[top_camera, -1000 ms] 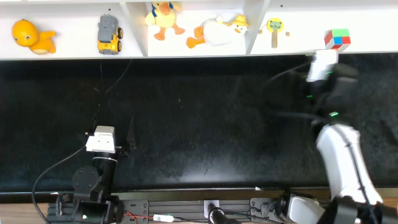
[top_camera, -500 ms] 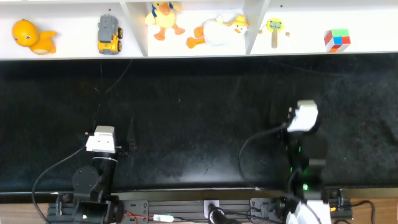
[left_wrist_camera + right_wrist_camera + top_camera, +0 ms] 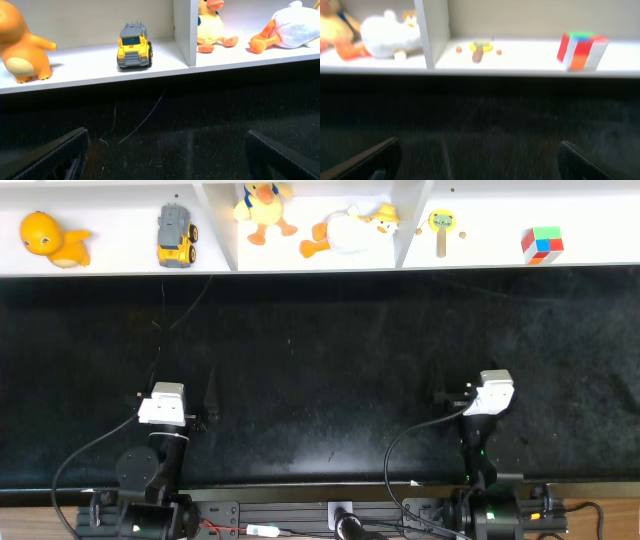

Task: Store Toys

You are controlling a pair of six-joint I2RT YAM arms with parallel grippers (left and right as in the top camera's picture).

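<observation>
Toys stand in a white shelf (image 3: 320, 262) along the table's far edge. From left to right they are an orange dinosaur figure (image 3: 52, 238), a yellow truck (image 3: 176, 235), a yellow plush duck (image 3: 264, 210), a white plush duck (image 3: 350, 230), a small rattle (image 3: 441, 225) and a colour cube (image 3: 542, 243). My left gripper (image 3: 165, 392) rests near the front left, open and empty (image 3: 166, 137), facing the truck (image 3: 133, 45). Near the front right sits my right gripper (image 3: 490, 388), also open and empty (image 3: 479, 147), facing the cube (image 3: 582, 50) and rattle (image 3: 480, 49).
A black mat (image 3: 320, 370) covers the table between the arms and the shelf. White dividers (image 3: 184, 30) (image 3: 432, 32) split the shelf into compartments. Cables run from both arm bases across the front edge.
My right arm has pulled back from the shelf by the colour cube to the front right of the table. The cube stays on the shelf. The left arm has not moved.
</observation>
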